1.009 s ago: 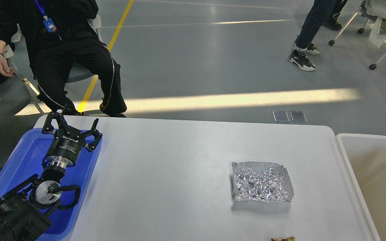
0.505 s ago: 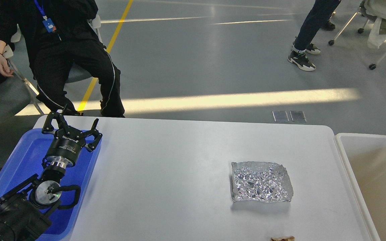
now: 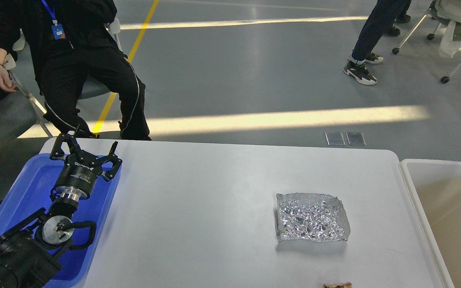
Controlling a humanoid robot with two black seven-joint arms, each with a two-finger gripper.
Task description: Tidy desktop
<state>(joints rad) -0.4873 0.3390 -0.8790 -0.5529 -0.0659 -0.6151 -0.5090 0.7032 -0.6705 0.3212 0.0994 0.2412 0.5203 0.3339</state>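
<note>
The desktop (image 3: 206, 200) is a wide white tabletop with rounded corners. A crumpled sheet of silver foil (image 3: 312, 217) lies on its right half. A small brown scrap (image 3: 337, 285) lies at the front edge. My left gripper (image 3: 85, 146) is open and empty, held above the far end of the blue tray (image 3: 22, 192) at the table's left side, far from the foil. My right gripper is out of view.
A cream-white bin (image 3: 446, 216) with a raised rim stands against the table's right edge. A seated person in black (image 3: 82, 64) is just beyond the table's far left corner. Another person's legs (image 3: 368, 40) and wheeled chairs are farther back right.
My left arm has not moved. The people in the background shifted their legs slightly.
</note>
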